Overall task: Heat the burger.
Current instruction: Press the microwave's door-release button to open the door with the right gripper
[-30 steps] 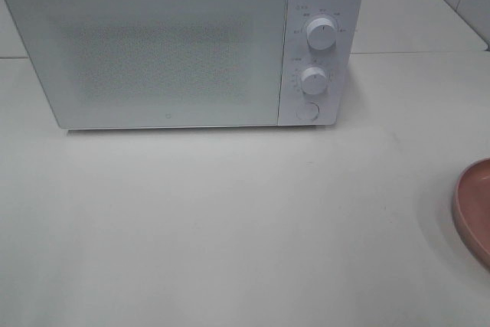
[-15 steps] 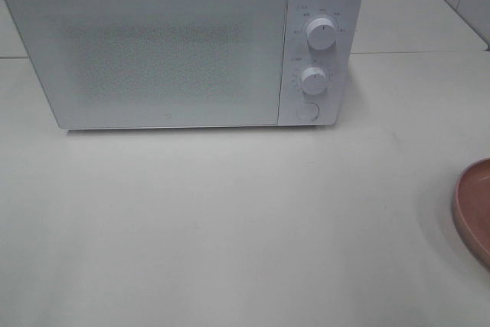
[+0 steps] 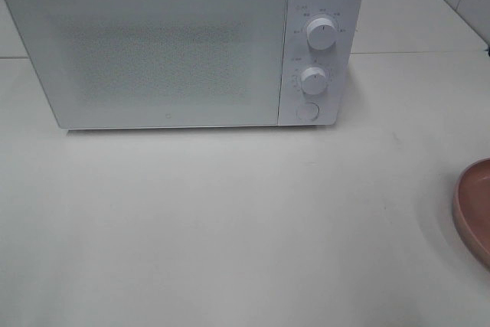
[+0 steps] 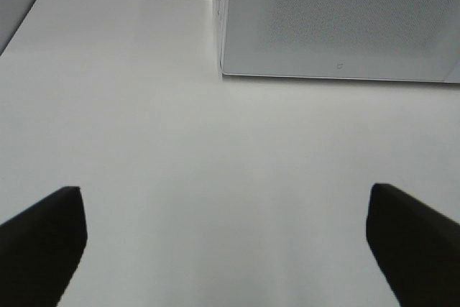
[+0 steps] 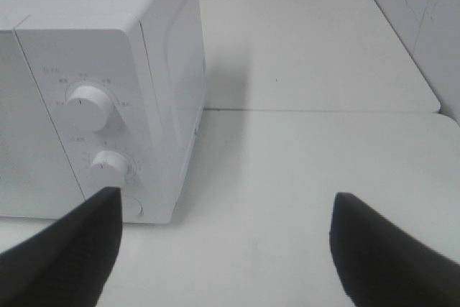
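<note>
The burger is out of view in every frame. The white microwave point(image 3: 153, 51) stands at the back of the table with its door shut. It also shows in the left wrist view point(image 4: 338, 19) and the right wrist view point(image 5: 165, 70). My left gripper point(image 4: 226, 249) is open and empty over bare table in front of the microwave's left corner. My right gripper point(image 5: 226, 249) is open and empty, to the right of the microwave's control panel. Neither gripper shows in the exterior high view.
A pink plate point(image 3: 475, 212) is cut off by the right edge of the exterior high view; its visible part holds nothing. The control panel has two knobs point(image 3: 321, 34) point(image 3: 314, 80) and a round button point(image 3: 306, 111). A white tiled wall stands at the back right.
A tiny dark bit has appeared at the right edge of the exterior high view, level with the knobs. The microwave and plate have not moved.
</note>
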Robot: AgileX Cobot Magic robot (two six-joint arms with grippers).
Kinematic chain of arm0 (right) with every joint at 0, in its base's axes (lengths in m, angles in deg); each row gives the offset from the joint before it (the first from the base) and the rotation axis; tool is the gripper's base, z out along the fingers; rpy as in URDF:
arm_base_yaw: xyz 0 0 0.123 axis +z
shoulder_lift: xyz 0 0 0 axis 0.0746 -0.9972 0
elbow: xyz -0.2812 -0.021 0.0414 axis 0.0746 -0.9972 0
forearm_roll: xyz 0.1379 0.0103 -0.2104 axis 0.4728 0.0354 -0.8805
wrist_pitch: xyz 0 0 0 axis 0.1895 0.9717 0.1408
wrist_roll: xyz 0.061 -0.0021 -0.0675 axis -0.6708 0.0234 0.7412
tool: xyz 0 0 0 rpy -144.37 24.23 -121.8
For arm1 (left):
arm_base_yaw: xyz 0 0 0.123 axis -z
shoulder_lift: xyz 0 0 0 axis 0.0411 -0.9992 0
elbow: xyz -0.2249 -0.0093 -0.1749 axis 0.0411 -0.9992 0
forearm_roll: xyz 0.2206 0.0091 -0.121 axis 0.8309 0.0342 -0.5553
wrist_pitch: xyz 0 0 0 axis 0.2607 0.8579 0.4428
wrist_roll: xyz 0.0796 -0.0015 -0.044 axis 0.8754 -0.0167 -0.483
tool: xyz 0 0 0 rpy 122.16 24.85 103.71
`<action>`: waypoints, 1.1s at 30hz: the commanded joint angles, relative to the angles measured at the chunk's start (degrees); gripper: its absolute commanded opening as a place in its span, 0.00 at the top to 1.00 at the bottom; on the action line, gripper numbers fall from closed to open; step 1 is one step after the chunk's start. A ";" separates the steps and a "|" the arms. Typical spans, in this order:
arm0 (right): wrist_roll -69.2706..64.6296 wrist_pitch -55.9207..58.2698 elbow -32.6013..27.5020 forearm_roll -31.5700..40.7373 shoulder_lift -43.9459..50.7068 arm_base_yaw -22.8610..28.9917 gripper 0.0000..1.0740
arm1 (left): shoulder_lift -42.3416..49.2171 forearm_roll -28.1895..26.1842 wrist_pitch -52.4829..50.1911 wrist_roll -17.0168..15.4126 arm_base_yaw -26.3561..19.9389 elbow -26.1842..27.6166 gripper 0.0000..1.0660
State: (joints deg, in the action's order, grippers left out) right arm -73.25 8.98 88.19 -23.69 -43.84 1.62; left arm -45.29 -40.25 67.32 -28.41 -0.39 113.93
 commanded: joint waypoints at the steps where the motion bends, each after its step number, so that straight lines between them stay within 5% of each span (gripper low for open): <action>1: 0.06 -5.16 -0.06 -0.80 -2.29 -0.23 0.29 | 0.97 -0.40 -0.57 0.00 0.00 -0.11 0.08; 9: 6.19 -19.48 -1.60 0.63 -12.09 -0.23 0.29 | 0.97 -0.40 -0.57 0.00 0.00 -0.11 0.08; 21: 17.25 -35.41 -4.76 17.65 -23.49 0.06 0.29 | 0.97 -0.40 -0.57 0.00 0.00 -0.11 0.08; 33: 33.92 -47.21 -4.76 38.50 -35.07 18.45 0.29 | 0.92 -0.40 -0.57 0.00 0.00 -0.11 0.08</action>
State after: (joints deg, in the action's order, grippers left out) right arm -43.05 -34.16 83.43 9.37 -77.18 16.64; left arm -45.29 -40.25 67.32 -28.41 -0.39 113.93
